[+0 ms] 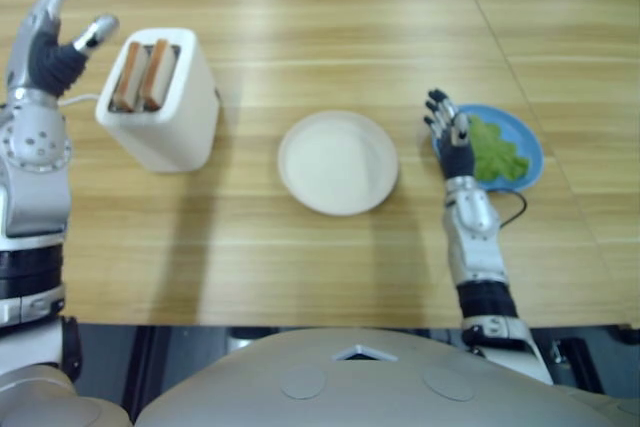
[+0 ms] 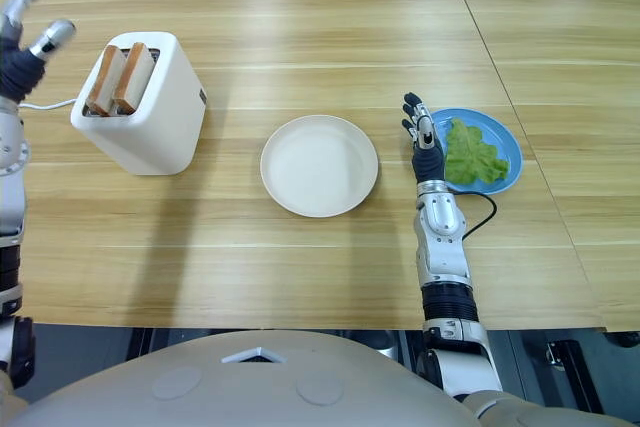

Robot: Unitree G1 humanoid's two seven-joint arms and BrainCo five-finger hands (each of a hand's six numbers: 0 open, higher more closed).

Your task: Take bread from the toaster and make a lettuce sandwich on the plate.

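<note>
Two bread slices (image 1: 157, 72) were seen in the toaster (image 1: 172, 127), the left hand (image 1: 45, 55) spread empty beside it, the right hand (image 1: 456, 150) unclenched by the lettuce (image 1: 500, 154); the toaster could be tipped by a crooked pull

I note toaster (image 2: 140, 112) left on the table (image 2: 300, 27) with bread (image 2: 118, 79) in its slots, plate (image 2: 319, 165) at centre, dish (image 2: 508, 150) holding lettuce (image 2: 470, 155) right, my left hand (image 1: 47, 57) left of toaster, right hand (image 2: 423, 139) at dish's left edge.
</note>
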